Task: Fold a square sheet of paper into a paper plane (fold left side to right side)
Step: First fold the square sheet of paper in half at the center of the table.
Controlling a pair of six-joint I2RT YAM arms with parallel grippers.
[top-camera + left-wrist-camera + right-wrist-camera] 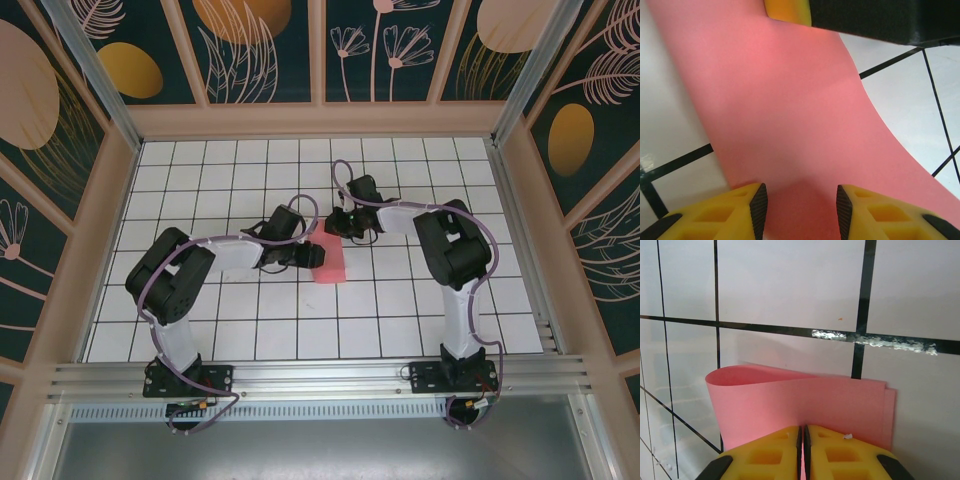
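Pink square sheet of paper (330,262) lies doubled over on the grid table (230,330) in the top view, no writing readable anywhere; my left wrist view has the left gripper (800,210) spread above it, grasping nothing; right wrist view has the right gripper (803,440) pinching it to the left of its offset edges, so I expect a skewed crease, or spring-back if that pinch slips

pink paper (330,266) | on grid table (250,330) | both jaws at its edges

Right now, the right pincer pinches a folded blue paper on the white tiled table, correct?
No, the paper is pink, not blue; the right wrist view shows it. The right pincer does pinch it, folded, on the white tiled table.
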